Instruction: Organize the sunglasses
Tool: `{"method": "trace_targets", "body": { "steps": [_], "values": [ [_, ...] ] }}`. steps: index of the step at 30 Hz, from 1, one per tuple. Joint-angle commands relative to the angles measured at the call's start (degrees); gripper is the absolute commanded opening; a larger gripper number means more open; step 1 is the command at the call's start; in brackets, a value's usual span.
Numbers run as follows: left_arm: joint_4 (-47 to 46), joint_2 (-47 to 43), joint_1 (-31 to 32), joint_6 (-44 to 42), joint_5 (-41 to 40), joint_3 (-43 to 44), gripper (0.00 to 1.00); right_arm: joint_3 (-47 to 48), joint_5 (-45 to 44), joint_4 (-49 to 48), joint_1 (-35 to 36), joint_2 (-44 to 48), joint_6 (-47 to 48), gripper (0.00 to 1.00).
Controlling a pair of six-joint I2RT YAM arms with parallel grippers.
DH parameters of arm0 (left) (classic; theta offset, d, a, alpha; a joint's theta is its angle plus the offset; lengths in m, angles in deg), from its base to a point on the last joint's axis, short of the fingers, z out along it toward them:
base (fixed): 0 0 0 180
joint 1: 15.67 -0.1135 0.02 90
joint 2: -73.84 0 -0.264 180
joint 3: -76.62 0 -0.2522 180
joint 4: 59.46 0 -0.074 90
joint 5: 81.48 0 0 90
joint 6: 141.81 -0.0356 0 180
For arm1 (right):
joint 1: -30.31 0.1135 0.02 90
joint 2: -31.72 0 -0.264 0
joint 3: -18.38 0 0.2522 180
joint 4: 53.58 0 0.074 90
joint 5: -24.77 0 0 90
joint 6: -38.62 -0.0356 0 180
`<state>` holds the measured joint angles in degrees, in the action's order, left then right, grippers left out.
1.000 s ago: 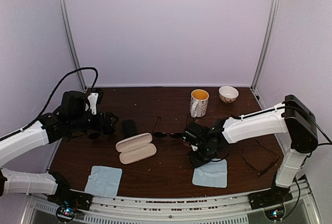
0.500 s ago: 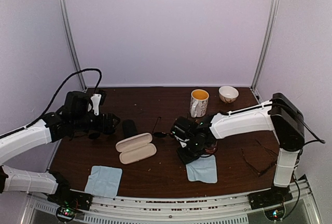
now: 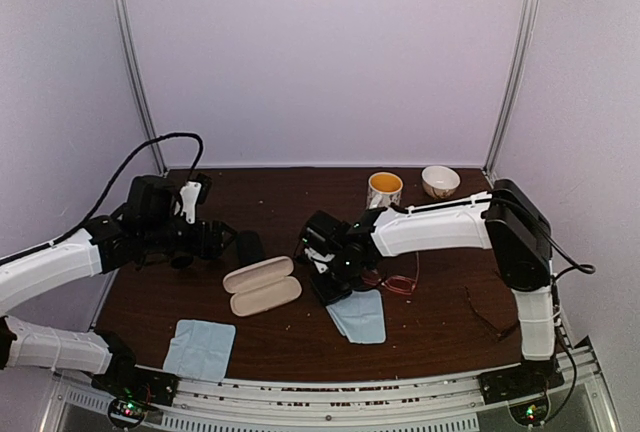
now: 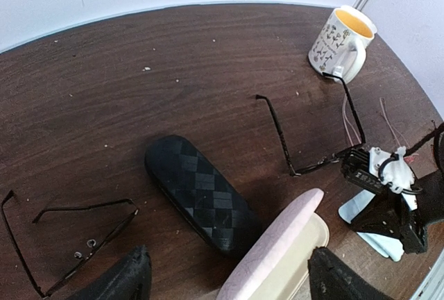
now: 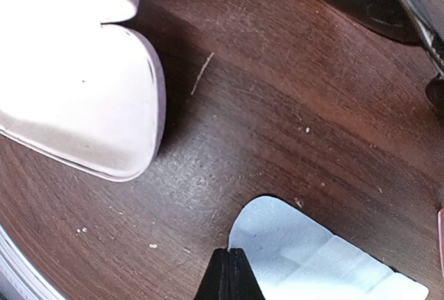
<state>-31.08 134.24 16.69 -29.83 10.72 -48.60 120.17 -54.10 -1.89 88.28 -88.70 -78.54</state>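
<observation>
So, right gripper (image 5: 227, 272) pinched shut on the corner of a blue cloth (image 5: 312, 258) near the pink case (image 5: 69, 85); left gripper (image 4: 229, 280) hung wide apart, holding nothing, by the black case (image 4: 201, 196).

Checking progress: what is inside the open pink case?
Nothing: both halves of the pink case show bare cream lining. Whatever lies beneath it is covered.

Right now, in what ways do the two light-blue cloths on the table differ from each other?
The left cloth lies flat and untouched; the right cloth is pinched at its edge by the shut right gripper. The left cloth sits square to the front edge; the right cloth lies askew, creased. Both are light blue.
</observation>
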Motion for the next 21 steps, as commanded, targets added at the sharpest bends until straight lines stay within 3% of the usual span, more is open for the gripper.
{"method": "trace_targets", "body": {
  "steps": [1, 7, 11, 17, 21],
  "values": [
    [-1.0, 1.2, 0.8, -1.3, 1.4, 1.9, 0.81, 0.4, 0.4, 1.9, -1.4, -0.1, 2.1, 0.05],
    [-0.4, 5.2, 1.1, -1.1, 2.4, 4.1, 0.81, 0.1, 5.4, 0.7, -4.1, 2.4, 9.0, 0.33],
    [3.1, 10.4, 1.3, 0.7, 3.2, 10.0, 0.81, 4.9, 10.0, 6.5, -6.3, 2.7, 12.6, 0.39],
    [7.7, 17.1, 1.4, 3.4, 3.4, 20.1, 0.81, 12.6, 9.0, 16.3, -6.8, 5.7, 14.8, 0.5],
    [8.6, 19.5, 2.7, 5.1, 2.7, 22.9, 0.78, 4.9, 5.9, 9.9, -6.9, 11.4, 12.4, 0.51]
  ]
}}
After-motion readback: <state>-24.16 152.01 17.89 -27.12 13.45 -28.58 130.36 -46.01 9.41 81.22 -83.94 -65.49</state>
